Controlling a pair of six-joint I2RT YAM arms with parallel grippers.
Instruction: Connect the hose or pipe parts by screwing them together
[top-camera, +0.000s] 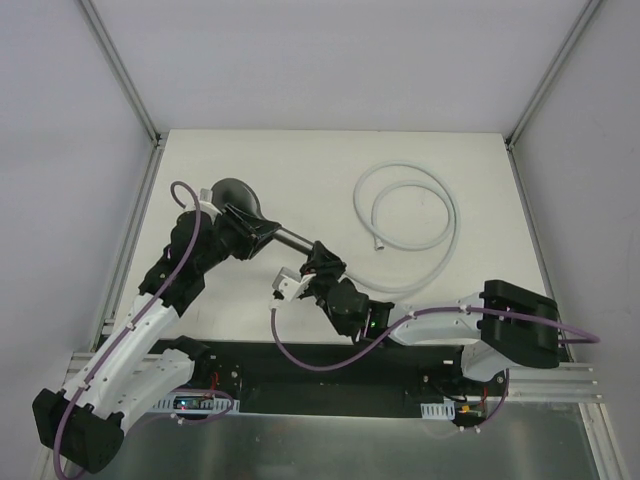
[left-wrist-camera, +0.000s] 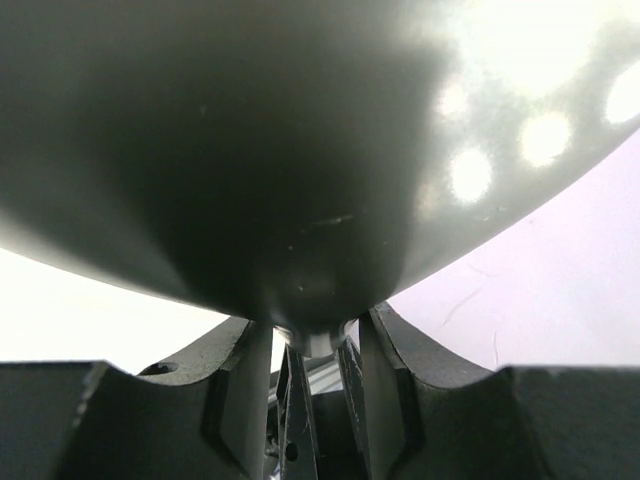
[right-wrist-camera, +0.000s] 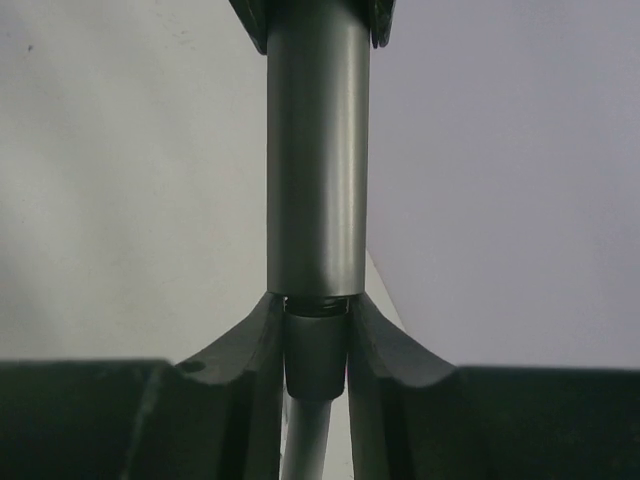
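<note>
The shower head (top-camera: 236, 193) lies over the left-middle of the table (top-camera: 300, 160), its round face to the far left and its handle (top-camera: 290, 240) running right and toward the arms. At the handle's free end sits the dark fitting (right-wrist-camera: 315, 365) of the hose (top-camera: 455, 225), butted against the tube end with a thin seam showing between them. The pale hose leaves the fitting, runs right, and coils in a loop at the far right of the table.

The right gripper (top-camera: 316, 258) pinches the fitting, one finger (right-wrist-camera: 250, 350) pressed on each side, jaws narrowly apart. The left gripper (top-camera: 252, 232) clamps the shower head at the neck just below the round face, which fills its wrist view; its fingers (left-wrist-camera: 240, 390) stand close together on the narrow stem.
</note>
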